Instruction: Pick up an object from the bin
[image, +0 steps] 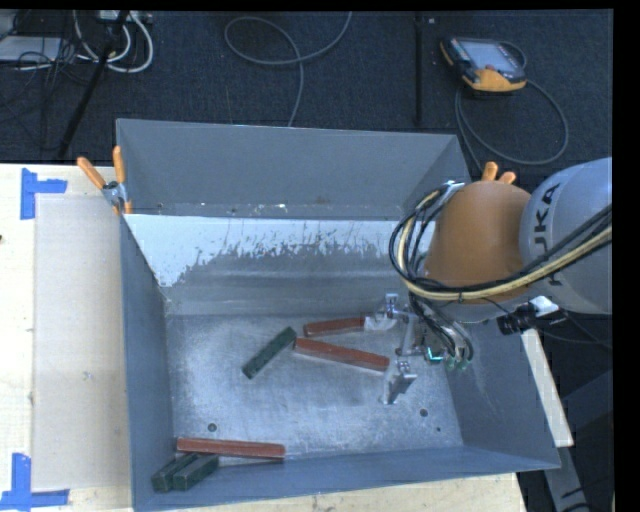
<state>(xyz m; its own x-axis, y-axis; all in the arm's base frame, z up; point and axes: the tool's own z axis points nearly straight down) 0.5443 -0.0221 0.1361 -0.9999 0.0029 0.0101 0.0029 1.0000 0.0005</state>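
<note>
Nearest, in the near left corner of the grey metal bin (300, 180), lie two dark green rectangular blocks (185, 472) side by side. A flat reddish-brown stick (230, 449) lies just beyond them along the near wall. All of these are well apart from my tool (392, 352), which hangs low over the right of the floor. Its fingers look spread, one toward the far wall and one toward the near wall, pinching nothing.

The thing that matters is the long reddish-brown flat bar (340, 353) in the middle of the floor. It lies to my tool's left, with its long axis running left to right and its right end a little nearer. That right end reaches into the gap between my fingers, so I judge they would close across its narrow width. It is thin and flat, and gripped at one end it may swing.

A shorter reddish-brown bar (335, 326) lies just beyond it, and a slanted dark green bar (270, 353) lies by its left end.
</note>
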